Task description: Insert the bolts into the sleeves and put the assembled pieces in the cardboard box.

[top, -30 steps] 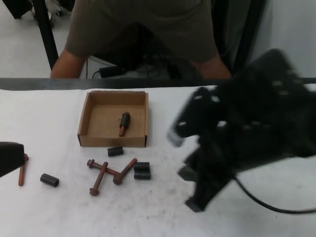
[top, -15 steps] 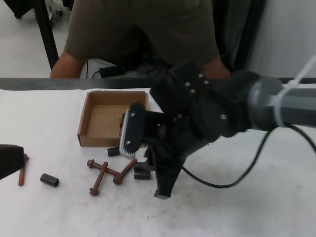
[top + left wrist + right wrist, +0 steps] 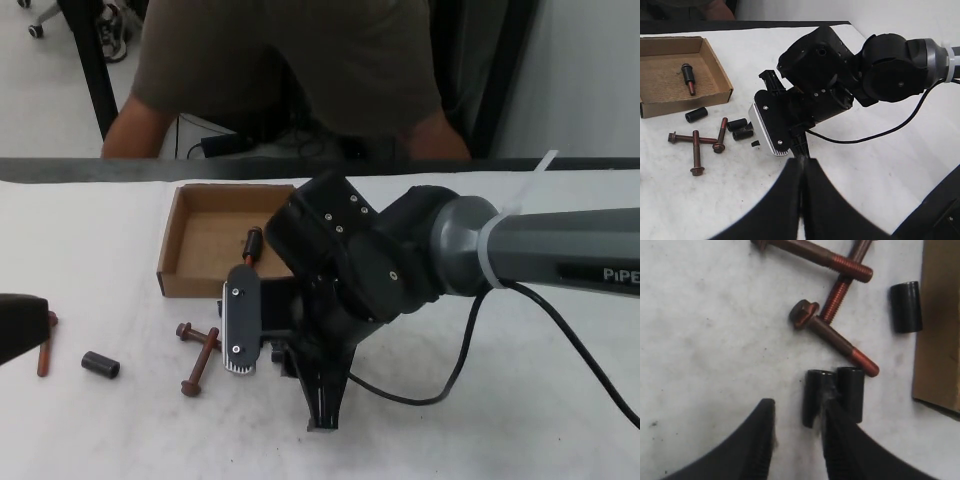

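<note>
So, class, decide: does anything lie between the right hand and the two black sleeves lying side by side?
Nothing visible does. The right hand is open right at the two sleeves, one finger overlapping the nearer one. A bolt lies beyond them, not between.

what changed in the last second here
The right arm swung in from the right to the loose parts beside the cardboard box; the right gripper now sits open and low at the two sleeves lying side by side. Nothing was gripped or released. The box, the assembled piece in it, the bolts, the lone sleeve and the shut left gripper stayed put.
</note>
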